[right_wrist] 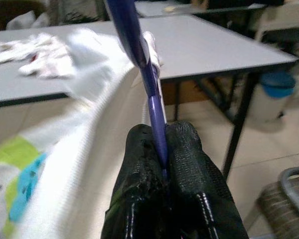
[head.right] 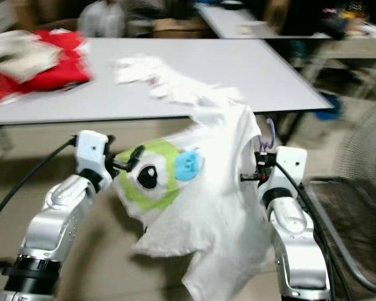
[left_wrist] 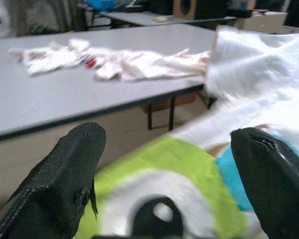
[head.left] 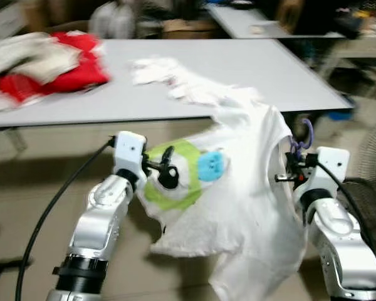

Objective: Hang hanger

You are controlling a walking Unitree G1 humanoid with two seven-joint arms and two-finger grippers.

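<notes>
A white T-shirt [head.left: 250,188] with a green, blue and black cartoon print [head.left: 175,182] hangs in the air between my two arms, in front of the table. It sits on a purple hanger whose hook [head.left: 308,133] sticks up at the shirt's neck opening. My right gripper [right_wrist: 162,132] is shut on the hanger's purple stem [right_wrist: 139,45], just below the hook. My left gripper [head.left: 165,168] is at the printed side of the shirt, its fingers [left_wrist: 74,164] spread wide apart with the print beyond them. Most of the hanger is hidden inside the shirt.
A grey table [head.left: 238,69] stands just ahead, with a red and white clothes pile [head.left: 50,63] at its left and a crumpled white cloth [head.left: 163,72] in the middle. A wire fan guard [head.left: 370,188] stands close on my right. A blue bin [right_wrist: 276,82] sits under the table.
</notes>
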